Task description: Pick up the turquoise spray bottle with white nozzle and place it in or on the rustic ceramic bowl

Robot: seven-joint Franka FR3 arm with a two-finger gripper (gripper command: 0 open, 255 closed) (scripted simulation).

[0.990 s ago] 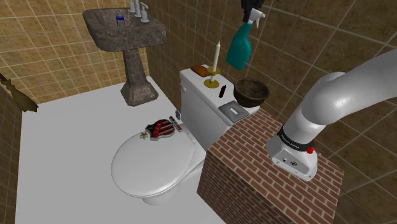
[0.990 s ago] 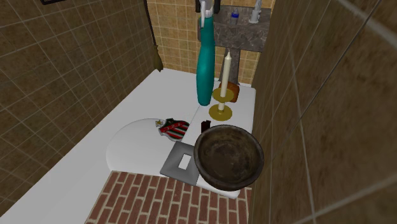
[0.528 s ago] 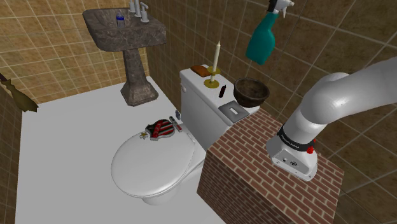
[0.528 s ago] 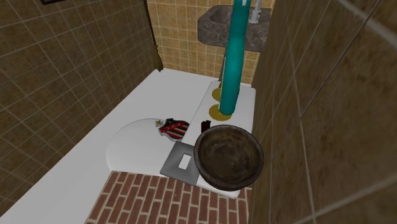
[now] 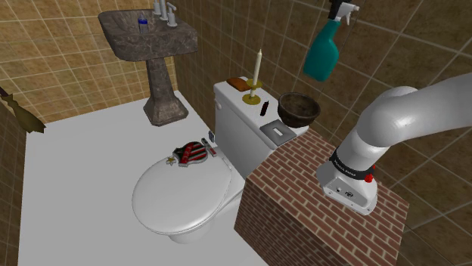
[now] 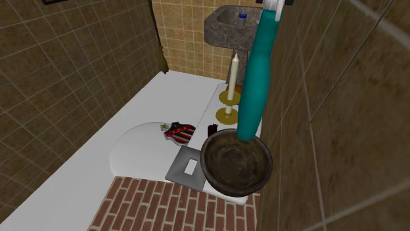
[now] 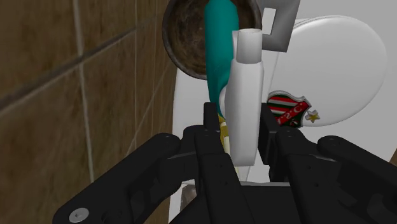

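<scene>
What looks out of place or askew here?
Nothing spilled or broken. Oddities: a red, green and black crest badge lies on the closed toilet lid, and a candle and dark bowl stand on the tank. The spray bottle hangs tilted from the gripper.

Brown tiled walls (image 5: 60,75), white floor (image 5: 76,177).

- The spray bottle (image 5: 324,59) hangs in the air over the bowl (image 5: 299,109).
- Bowl and candle (image 5: 257,72) stand on the toilet tank (image 5: 231,113).
- A badge (image 5: 190,155) lies on the toilet lid (image 5: 178,200), before the tank.
- The sink (image 5: 147,38) stands beyond the toilet.
</scene>
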